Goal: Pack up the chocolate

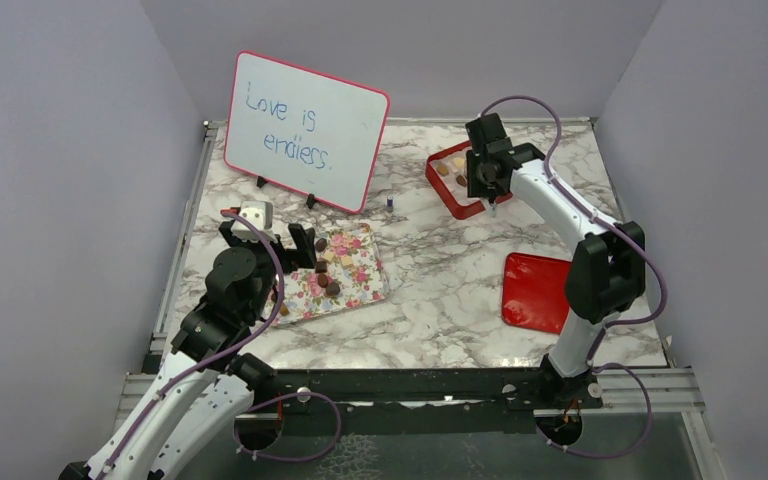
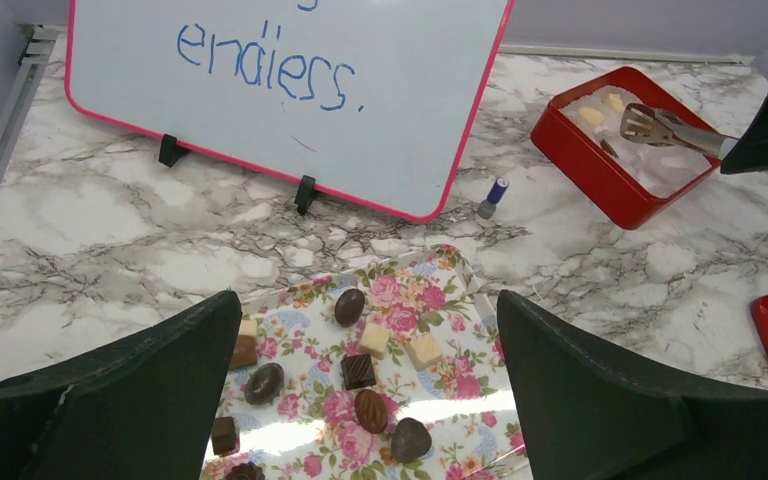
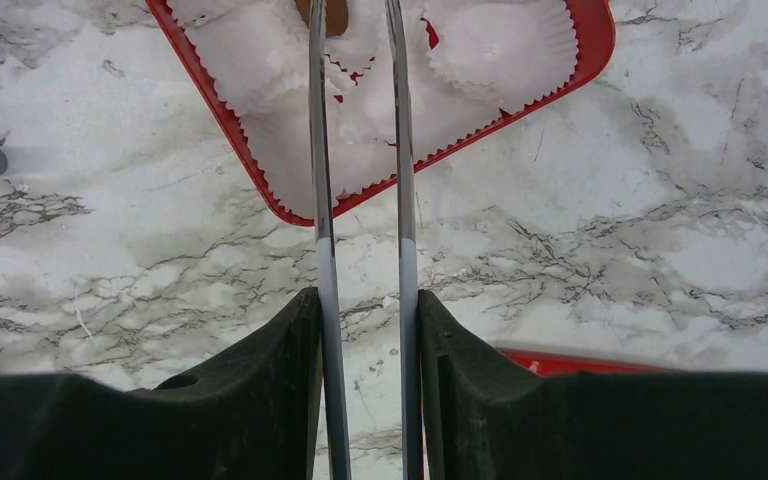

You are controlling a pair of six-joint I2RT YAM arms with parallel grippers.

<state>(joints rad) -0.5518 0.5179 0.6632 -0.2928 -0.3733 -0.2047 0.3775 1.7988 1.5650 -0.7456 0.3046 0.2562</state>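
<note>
From above, the chocolate [image 1: 332,288] lies scattered on the floral tray [image 1: 362,272], at about eight o'clock on the table, and a few pieces are already in the red box [image 1: 438,176] up at one o'clock. The left gripper [image 1: 296,250] hangs at the tray's nine o'clock edge, and the right gripper [image 1: 486,186] is over the box. A red lid [image 1: 538,290] lies at four o'clock.

Through the left wrist camera, the left gripper is spread wide and empty, with the tray beneath it. I count about ten pieces there: dark ovals, a dark square and pale tan cubes, all tiny and mostly glossy. At two o'clock, tongs [image 2: 660,124] reach into the box.

The right wrist camera shows the right gripper clenched on the tongs. Their blades run towards twelve o'clock above white paper cups [image 3: 505,40]. A brown piece sits between the tips, though I can't tell if it is pinched.

I'd judge the pieces light, firm, smooth and easily scuffed or flicked away, so each is best taken gently across its sides
</note>
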